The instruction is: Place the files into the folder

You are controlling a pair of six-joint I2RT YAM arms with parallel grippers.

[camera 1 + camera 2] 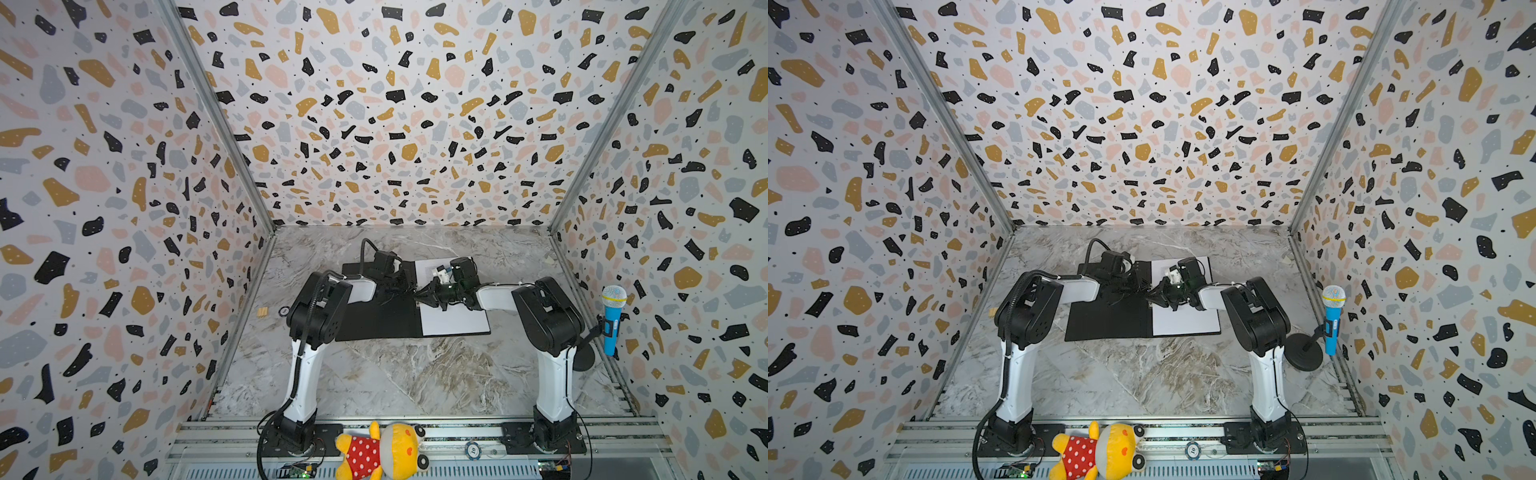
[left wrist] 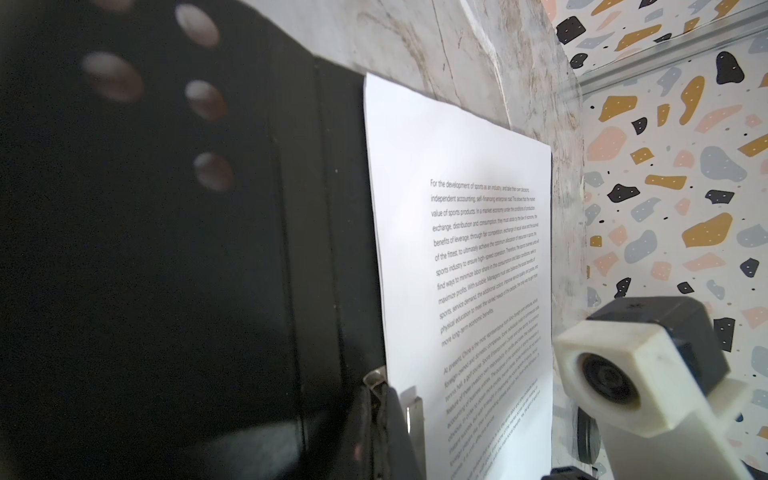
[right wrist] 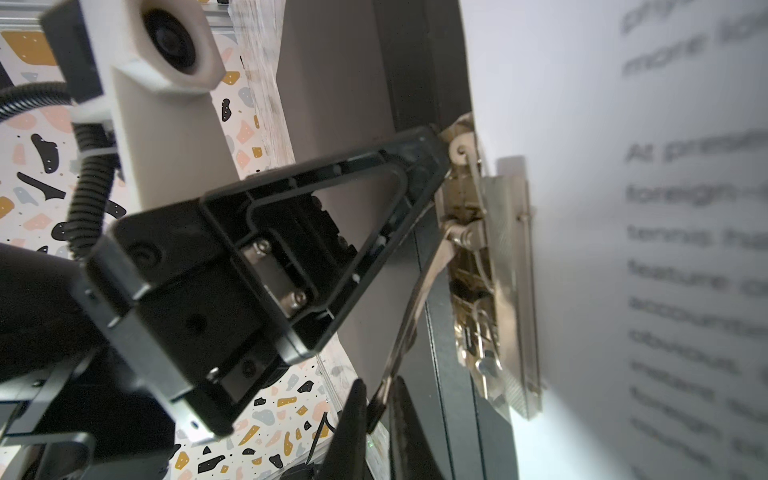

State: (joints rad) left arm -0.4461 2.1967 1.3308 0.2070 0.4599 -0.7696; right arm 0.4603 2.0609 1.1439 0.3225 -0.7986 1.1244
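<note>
The right end effector (image 3: 379, 401) is closing on the lever (image 3: 419, 291) of the metal clip (image 3: 507, 270) at the open folder's (image 1: 376, 320) spine; the closed left end effector (image 2: 380, 411) touches the clip's other end. Both forearms reach inward, low; the printed sheet (image 1: 455, 320) lies on the folder's right half, with open bench (image 1: 374, 374) on every side.

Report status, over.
Left gripper shut, tip at the clip. Right gripper closing on clip lever. Printed sheet lies in open folder. Nothing in the way.
</note>
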